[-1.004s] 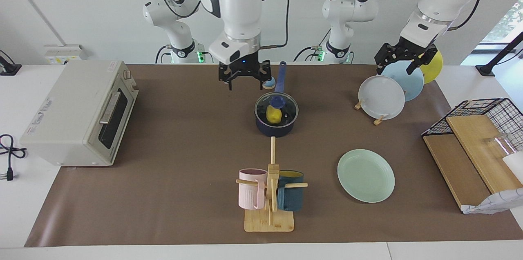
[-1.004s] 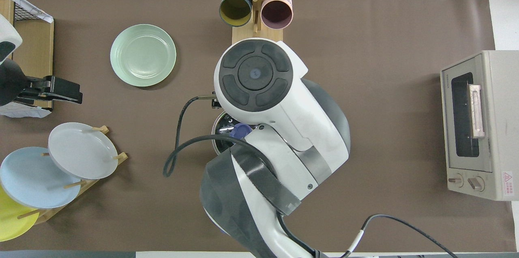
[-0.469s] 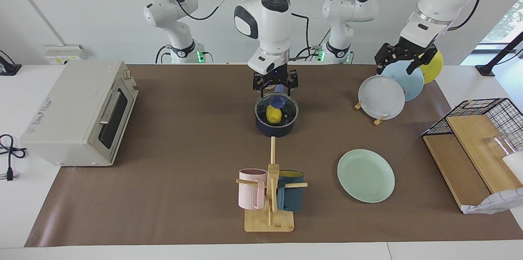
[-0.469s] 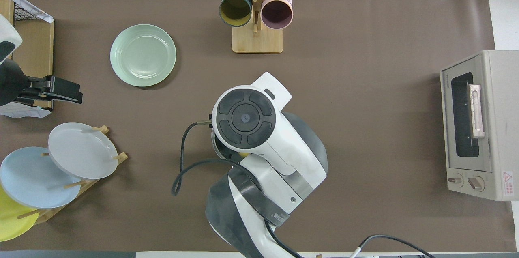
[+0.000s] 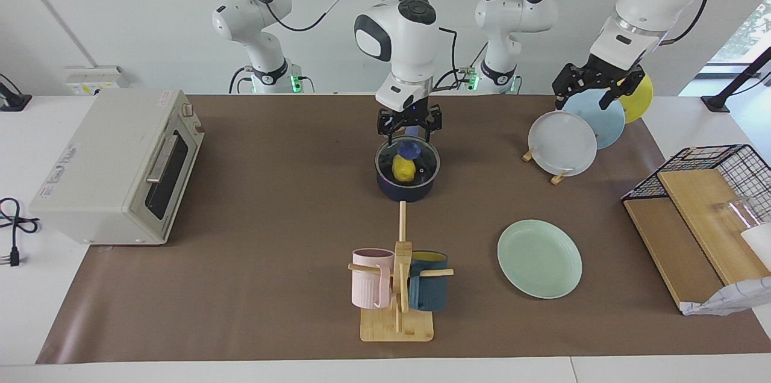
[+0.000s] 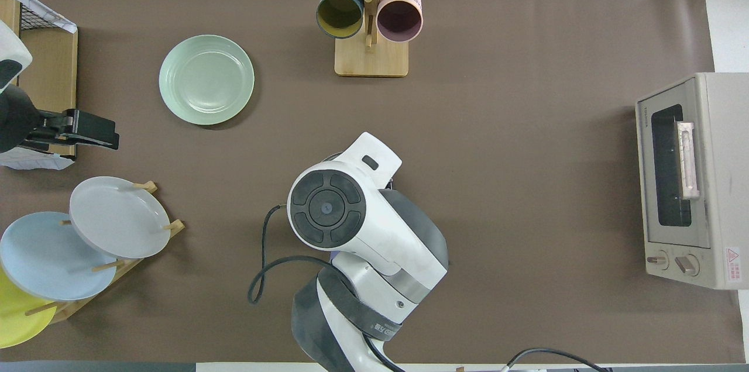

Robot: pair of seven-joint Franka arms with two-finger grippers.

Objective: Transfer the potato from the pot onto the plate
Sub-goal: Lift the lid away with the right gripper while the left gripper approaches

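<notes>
The pot (image 5: 408, 185) stands mid-table with a glass lid (image 5: 423, 165) on it, and the lid has a blue knob (image 5: 409, 148). The potato (image 5: 403, 170) shows through the lid, inside the pot. My right gripper (image 5: 409, 132) is open and hangs just over the knob and the root of the pot's handle. In the overhead view the right arm (image 6: 351, 226) hides the pot. The plate (image 5: 539, 258) lies empty toward the left arm's end, farther from the robots than the pot; it also shows in the overhead view (image 6: 206, 79). My left gripper (image 5: 593, 91) waits open over the plate rack.
A toaster oven (image 5: 114, 166) stands at the right arm's end. A wooden mug rack (image 5: 397, 311) with a pink and a dark blue mug stands farther out than the pot. A rack with white (image 5: 563, 142), light blue and yellow plates and a wire basket (image 5: 705, 166) are at the left arm's end.
My right gripper has moved from beside the pot, toward the right arm's end, to over the lid knob and has come lower. The left arm has not moved.
</notes>
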